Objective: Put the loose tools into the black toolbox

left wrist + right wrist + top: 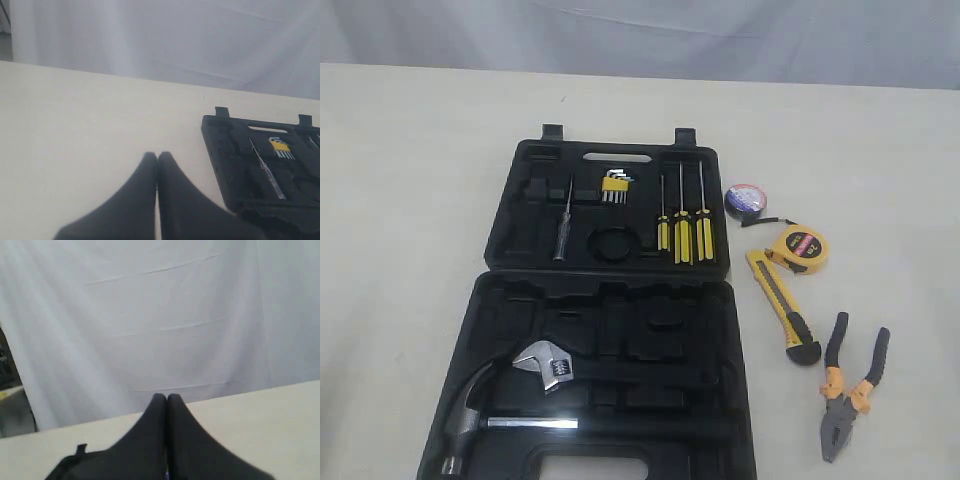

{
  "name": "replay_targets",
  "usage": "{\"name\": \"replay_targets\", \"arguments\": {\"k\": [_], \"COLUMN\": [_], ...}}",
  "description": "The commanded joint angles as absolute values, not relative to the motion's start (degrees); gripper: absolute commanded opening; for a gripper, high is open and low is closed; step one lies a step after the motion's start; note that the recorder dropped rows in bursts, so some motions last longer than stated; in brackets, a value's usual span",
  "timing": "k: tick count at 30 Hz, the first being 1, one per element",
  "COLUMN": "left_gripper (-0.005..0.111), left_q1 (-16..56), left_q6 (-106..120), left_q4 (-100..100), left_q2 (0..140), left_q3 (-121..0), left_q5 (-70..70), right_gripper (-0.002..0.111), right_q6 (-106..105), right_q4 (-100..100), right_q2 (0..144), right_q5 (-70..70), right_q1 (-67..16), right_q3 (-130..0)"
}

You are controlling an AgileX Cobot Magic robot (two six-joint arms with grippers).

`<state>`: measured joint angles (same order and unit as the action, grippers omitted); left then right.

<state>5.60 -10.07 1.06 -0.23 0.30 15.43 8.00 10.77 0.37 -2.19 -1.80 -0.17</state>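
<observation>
The black toolbox lies open on the table, both halves flat. To its right lie four loose tools: the small black tape roll, the round yellow tape measure, the yellow-black utility knife and the pliers with black-orange handles. Neither arm shows in the exterior view. My left gripper is shut and empty, over bare table left of the toolbox. My right gripper is shut and empty too, with a corner of the toolbox behind its fingers.
Inside the case sit a steel hammer, a silver adjustable wrench, three yellow-handled screwdrivers, hex keys and a thin tester screwdriver. A white curtain closes off the table's far edge.
</observation>
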Motion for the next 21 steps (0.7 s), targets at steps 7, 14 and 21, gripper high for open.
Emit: {"name": "replay_targets", "arguments": {"k": [7, 14, 21], "left_gripper": [0.000, 0.000, 0.000], "left_q1": [5.93, 5.93, 5.93], "left_q6": [-10.05, -10.05, -10.05], "left_q4": [1.28, 1.28, 1.28], "left_q2": [0.00, 0.00, 0.00], "left_q3": [0.00, 0.00, 0.00], "left_q5": [15.50, 15.50, 15.50], "right_gripper": [-0.001, -0.001, -0.001], "right_q6": [8.41, -1.73, -4.00], "right_q4": [13.60, 12.86, 11.14], "right_q2": [7.42, 32.29, 59.35], "right_q5": [19.49, 50.72, 63.56], "right_q1": [-4.62, -9.00, -10.33], "right_q3": [-16.65, -39.55, -53.75]}}
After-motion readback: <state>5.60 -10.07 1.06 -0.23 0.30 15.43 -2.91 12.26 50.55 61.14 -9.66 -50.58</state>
